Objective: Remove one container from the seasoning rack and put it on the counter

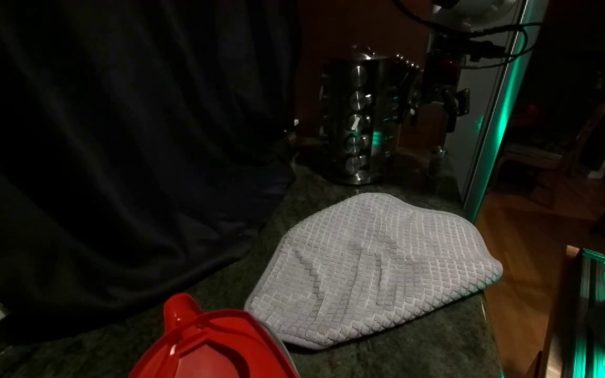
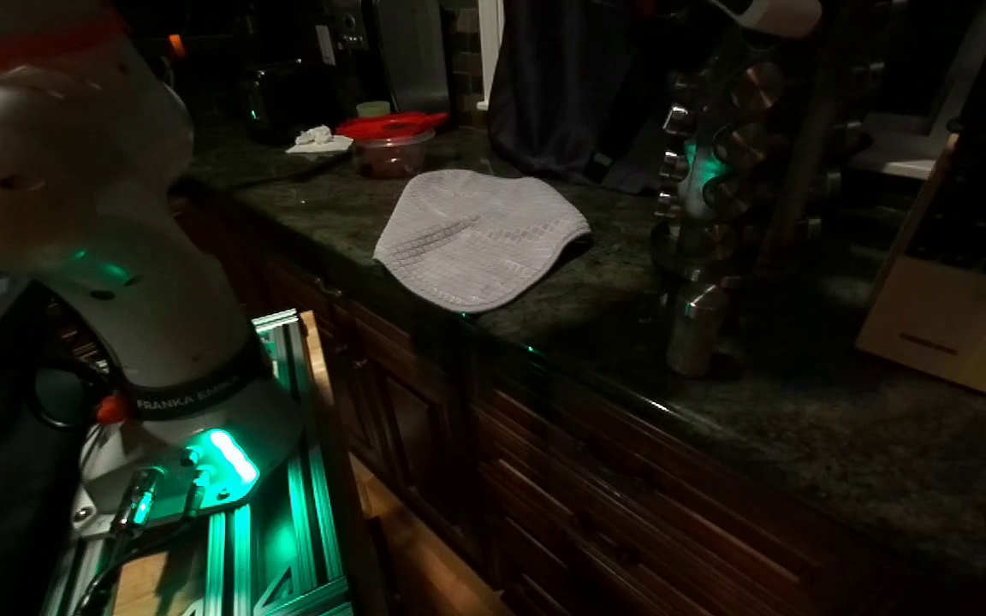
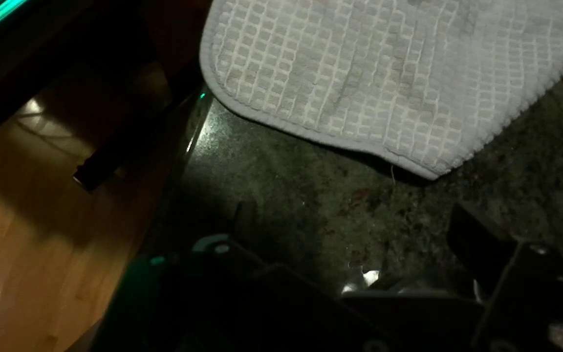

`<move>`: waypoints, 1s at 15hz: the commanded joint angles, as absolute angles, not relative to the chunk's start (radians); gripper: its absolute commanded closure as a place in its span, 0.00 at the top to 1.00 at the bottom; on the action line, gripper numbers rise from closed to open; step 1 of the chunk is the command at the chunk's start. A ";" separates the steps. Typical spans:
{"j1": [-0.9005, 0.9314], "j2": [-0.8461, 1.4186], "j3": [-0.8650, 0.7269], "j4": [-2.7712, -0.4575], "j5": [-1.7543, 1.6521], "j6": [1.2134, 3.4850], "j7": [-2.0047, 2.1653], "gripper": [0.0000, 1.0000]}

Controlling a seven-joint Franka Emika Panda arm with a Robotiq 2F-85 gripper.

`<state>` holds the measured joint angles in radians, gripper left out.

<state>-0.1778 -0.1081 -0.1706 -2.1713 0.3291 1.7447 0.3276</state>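
Observation:
The seasoning rack [image 1: 357,126], dark and upright with tiers of silvery-lidded jars, stands at the counter's far end in an exterior view; it also shows dimly at the right, the same rack [image 2: 720,171]. A small clear jar with a metallic lid [image 2: 697,329] stands upright on the counter [image 2: 621,265], close to the rack. My gripper [image 1: 433,118] hangs beside the rack, above the counter, fingers apart. From the wrist, dark fingers [image 3: 479,244] are spread wide with bare counter seen between them. Bright glints near the gripper's body are too dark around to identify.
A pale grey checked cloth [image 1: 376,262] lies across the counter before the rack. A red-lidded tub [image 2: 390,145] sits farther along, a wooden knife block [image 2: 947,308] beyond the rack. A black curtain [image 1: 124,131] hangs alongside. The counter's edge drops to the floor.

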 commanded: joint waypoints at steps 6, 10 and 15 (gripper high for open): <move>-0.237 -0.057 -0.232 -2.218 0.484 1.901 0.403 1.00; -0.255 -0.025 -0.251 -2.219 0.473 1.940 0.407 1.00; -0.276 0.034 -0.275 -2.196 0.527 1.897 0.405 1.00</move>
<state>-0.2618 0.0020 -0.2606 -2.2035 0.4752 1.9110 0.3943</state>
